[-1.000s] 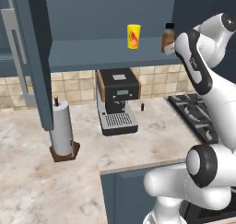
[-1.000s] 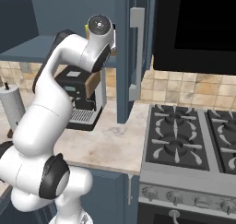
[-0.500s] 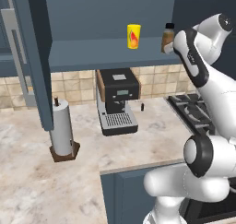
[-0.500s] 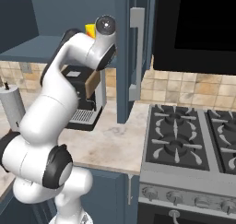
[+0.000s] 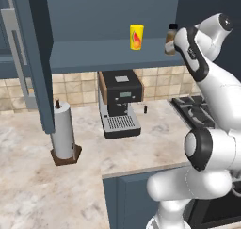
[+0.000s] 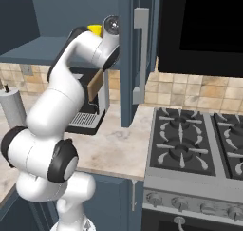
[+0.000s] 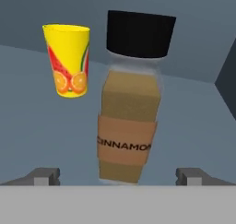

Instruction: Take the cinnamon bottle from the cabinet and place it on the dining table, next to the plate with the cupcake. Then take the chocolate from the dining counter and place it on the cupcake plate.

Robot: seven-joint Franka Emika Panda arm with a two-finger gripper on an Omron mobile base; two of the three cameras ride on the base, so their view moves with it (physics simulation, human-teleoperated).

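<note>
Jaws (image 7: 117, 177) stand wide, still short of the upright cinnamon bottle (image 7: 130, 103), centre frame on the cabinet (image 5: 101, 58) shelf beside a yellow canister (image 7: 68, 61); arm reaches high, upper right of left base view

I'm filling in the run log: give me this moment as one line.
phase: reaching into cabinet | pincer: open, short of cinnamon bottle | bottle: upright on shelf, not gripped | beside: yellow canister

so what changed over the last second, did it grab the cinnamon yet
The arm has pushed its hand further into the cabinet, closer to the cinnamon bottle. Nothing is grabbed: the gripper has its jaws wide open, still short of the bottle. The bottle and yellow canister stayed standing on the shelf.
</note>
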